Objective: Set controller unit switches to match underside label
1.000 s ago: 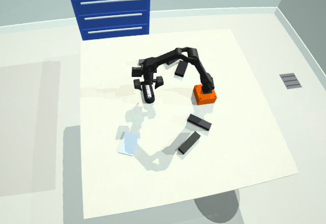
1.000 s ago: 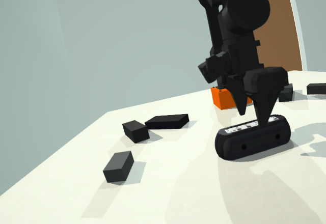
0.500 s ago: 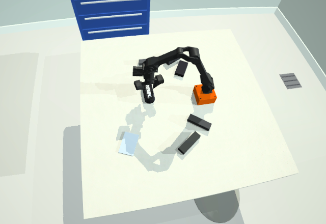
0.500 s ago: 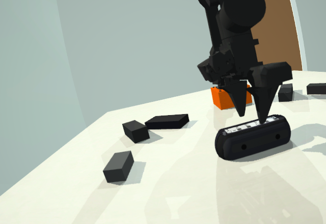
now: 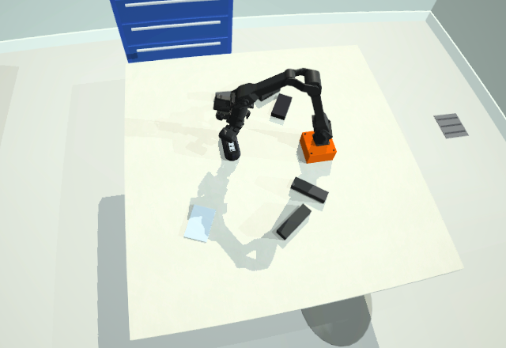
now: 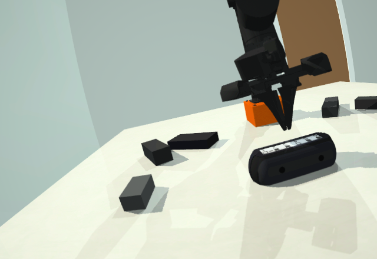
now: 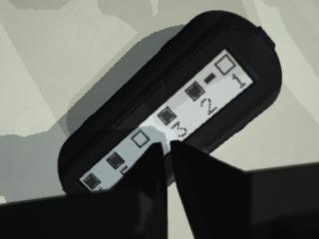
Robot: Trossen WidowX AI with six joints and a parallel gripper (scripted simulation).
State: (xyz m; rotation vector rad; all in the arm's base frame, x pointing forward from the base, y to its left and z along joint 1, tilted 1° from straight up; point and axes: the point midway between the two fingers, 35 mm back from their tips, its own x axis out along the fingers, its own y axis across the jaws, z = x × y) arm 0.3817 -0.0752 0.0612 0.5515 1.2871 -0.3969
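Observation:
The dark grey controller unit [image 5: 230, 148] [image 6: 293, 160] [image 7: 125, 134] lies upside down on the bench. Its white label [image 6: 289, 143] [image 7: 199, 107] faces up. In the wrist view the label's squares read: 1 empty, 2 filled, 3 filled, 4 empty, 5 filled, 6 filled. The switches are hidden underneath. My gripper [image 5: 234, 126] [image 6: 285, 128] [image 7: 165, 150] is shut on nothing. Its fingertips point down and hang a little above the label, near square 4.
The arm's orange base [image 5: 318, 147] [image 6: 258, 113] stands right of the unit. Dark blocks lie around it [image 5: 281, 106] [image 5: 309, 189] [image 5: 293, 221] [image 6: 156, 151] [image 6: 193, 140] [image 6: 136, 192]. A pale blue sheet [image 5: 199, 222] lies at the front left. A blue drawer cabinet [image 5: 171, 9] stands behind the bench.

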